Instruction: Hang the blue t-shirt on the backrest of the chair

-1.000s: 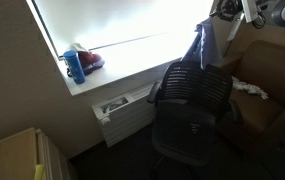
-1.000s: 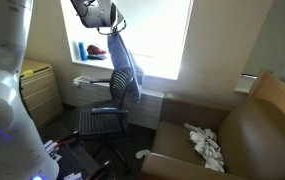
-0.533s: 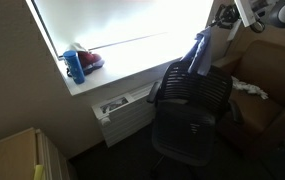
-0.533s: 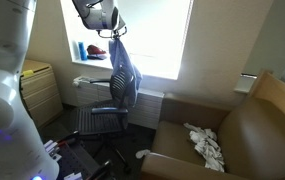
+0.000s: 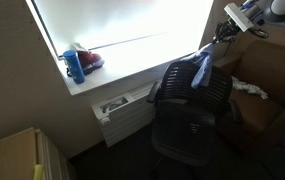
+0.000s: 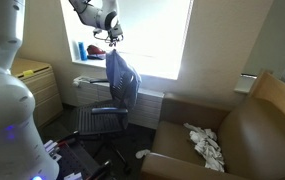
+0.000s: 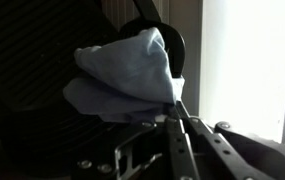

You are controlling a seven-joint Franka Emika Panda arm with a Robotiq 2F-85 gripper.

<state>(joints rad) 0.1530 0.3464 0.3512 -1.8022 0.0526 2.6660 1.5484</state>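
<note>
The shirt (image 5: pixel 202 70) lies over the top of the backrest (image 5: pixel 192 97) of the chair (image 6: pixel 102 118). In both exterior views it hangs down the upper part, but the gripper still holds its top up. In the wrist view it looks like a bunched heap (image 7: pixel 122 75) and not a flat spread, probably because it was held at one point. The gripper (image 6: pixel 110 38) is just above the top edge of the shirt. In the wrist view its fingers (image 7: pixel 187 135) run together to a narrow tip at the edge of the cloth. The picture is dark, but the exterior views show that they still hold it. I judge the hanging nearly done; what remains is to let go and lift clear.
</note>
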